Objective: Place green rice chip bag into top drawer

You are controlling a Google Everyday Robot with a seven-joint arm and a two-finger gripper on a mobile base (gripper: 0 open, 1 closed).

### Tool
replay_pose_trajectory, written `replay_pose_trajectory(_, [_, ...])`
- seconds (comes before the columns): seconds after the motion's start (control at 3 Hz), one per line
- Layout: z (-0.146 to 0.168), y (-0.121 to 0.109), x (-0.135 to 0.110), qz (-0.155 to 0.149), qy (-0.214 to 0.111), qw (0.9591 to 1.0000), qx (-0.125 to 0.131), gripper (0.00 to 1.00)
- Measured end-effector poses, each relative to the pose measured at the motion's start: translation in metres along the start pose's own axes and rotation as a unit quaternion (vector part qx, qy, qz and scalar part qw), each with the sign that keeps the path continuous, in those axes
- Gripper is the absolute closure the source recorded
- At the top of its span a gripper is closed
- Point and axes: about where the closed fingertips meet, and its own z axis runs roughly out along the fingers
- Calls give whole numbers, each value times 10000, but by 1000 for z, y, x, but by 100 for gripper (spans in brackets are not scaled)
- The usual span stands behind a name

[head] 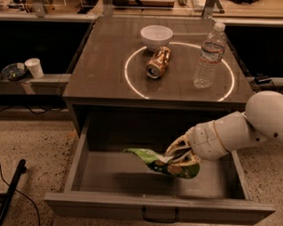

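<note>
The top drawer (84, 152) is pulled open below the table, its dark handle (160, 215) centred on the front panel. My gripper (182, 156) reaches in from the right on a white arm and is opening around the green rice chip bag (164, 163). The bag is crumpled, light green with a brown picture. It hangs inside the drawer, just above the drawer floor, near its middle, with its left end sticking out left of the centre.
On the table top (96, 80) lie a copper-coloured can (158, 62) on its side, a white bowl (156, 36) and a clear water bottle (209, 55). A white cup (35, 67) stands on a ledge at left. A dark pole (8, 194) lies on the floor.
</note>
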Motion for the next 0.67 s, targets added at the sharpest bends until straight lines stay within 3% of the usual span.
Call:
replay_pose_trajectory(0.33, [0, 0, 0, 0, 0, 10000, 0, 15])
replay_pose_trajectory(0.67, [0, 0, 0, 0, 0, 10000, 0, 0])
